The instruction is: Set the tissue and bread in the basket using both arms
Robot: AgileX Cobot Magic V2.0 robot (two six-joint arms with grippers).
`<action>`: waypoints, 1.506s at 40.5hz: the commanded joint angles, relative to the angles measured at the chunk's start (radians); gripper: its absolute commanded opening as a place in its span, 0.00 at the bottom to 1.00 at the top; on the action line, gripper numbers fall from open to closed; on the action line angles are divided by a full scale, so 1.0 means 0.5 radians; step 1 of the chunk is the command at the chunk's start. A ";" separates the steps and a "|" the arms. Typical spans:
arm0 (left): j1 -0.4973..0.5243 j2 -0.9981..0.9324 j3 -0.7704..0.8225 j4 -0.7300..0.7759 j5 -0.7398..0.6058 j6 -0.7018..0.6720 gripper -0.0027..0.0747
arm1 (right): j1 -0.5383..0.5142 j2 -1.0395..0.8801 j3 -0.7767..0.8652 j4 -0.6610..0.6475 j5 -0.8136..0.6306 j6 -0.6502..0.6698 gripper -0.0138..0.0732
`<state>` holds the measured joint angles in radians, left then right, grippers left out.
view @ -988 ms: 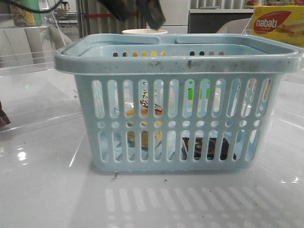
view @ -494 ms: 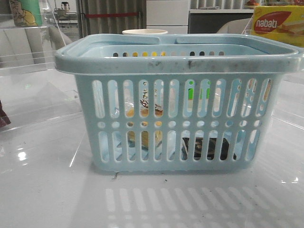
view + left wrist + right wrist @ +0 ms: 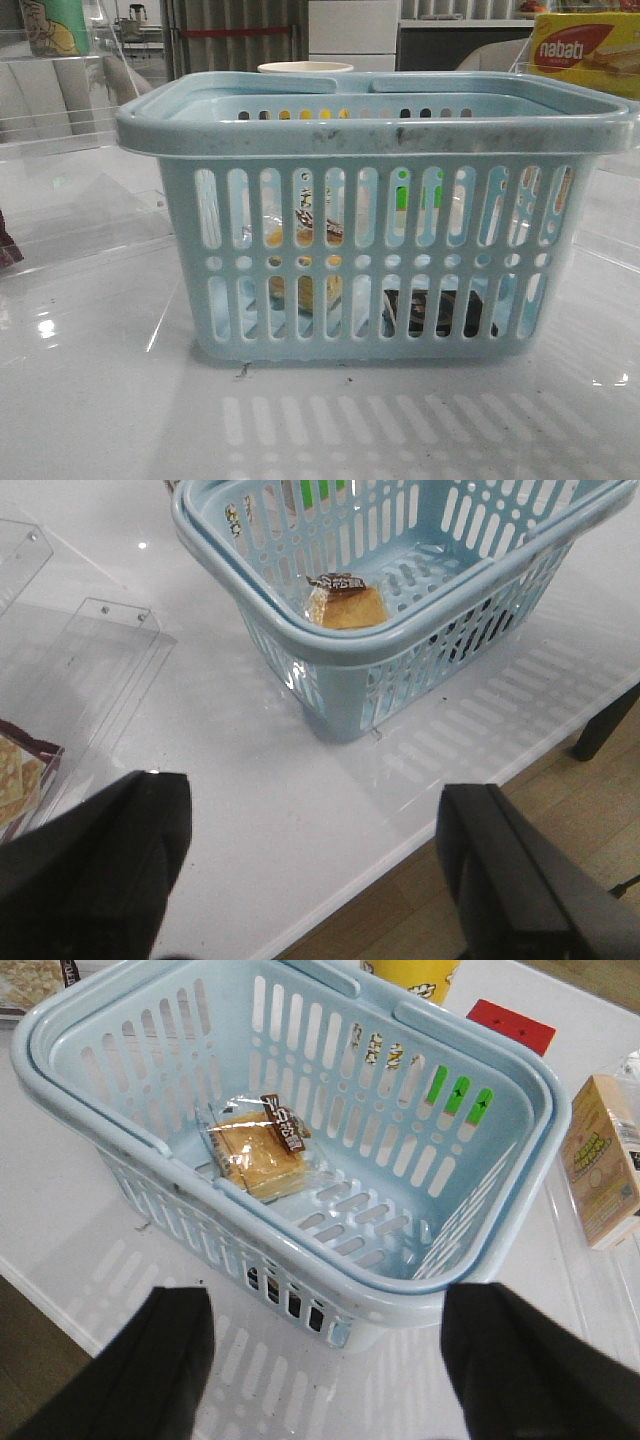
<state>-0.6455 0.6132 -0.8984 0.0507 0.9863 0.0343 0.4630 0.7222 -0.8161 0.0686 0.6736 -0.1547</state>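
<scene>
Blue basket (image 3: 380,150) held bread (image 3: 262,1155) and tissue (image 3: 435,312); both grippers (image 3: 310,880) (image 3: 325,1360) gaped wide, empty; retreat should clear the rim.

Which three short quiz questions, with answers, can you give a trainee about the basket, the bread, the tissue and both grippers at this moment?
1. True or false: the bread lies inside the basket.
2. Through the front wall of the basket, the tissue shows on which side of the bread: A left, B right, C above?
3. Fill in: the left gripper and the right gripper are both ____ and hold nothing.

Key: 1 true; 2 B; 3 open.
</scene>
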 commanded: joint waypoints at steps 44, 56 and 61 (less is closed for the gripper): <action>-0.009 -0.150 0.162 0.017 -0.278 -0.028 0.15 | -0.001 -0.010 -0.051 0.002 0.076 -0.014 0.22; -0.009 -0.150 0.162 0.017 -0.278 -0.028 0.15 | -0.001 -0.010 -0.051 0.002 0.076 -0.014 0.22; 0.000 -0.184 0.173 0.017 -0.300 -0.028 0.15 | -0.001 -0.010 -0.051 0.002 0.076 -0.014 0.22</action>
<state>-0.6455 0.5319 -0.7882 0.0571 0.9247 0.0283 0.4630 0.7222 -0.8161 0.0686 0.7786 -0.1547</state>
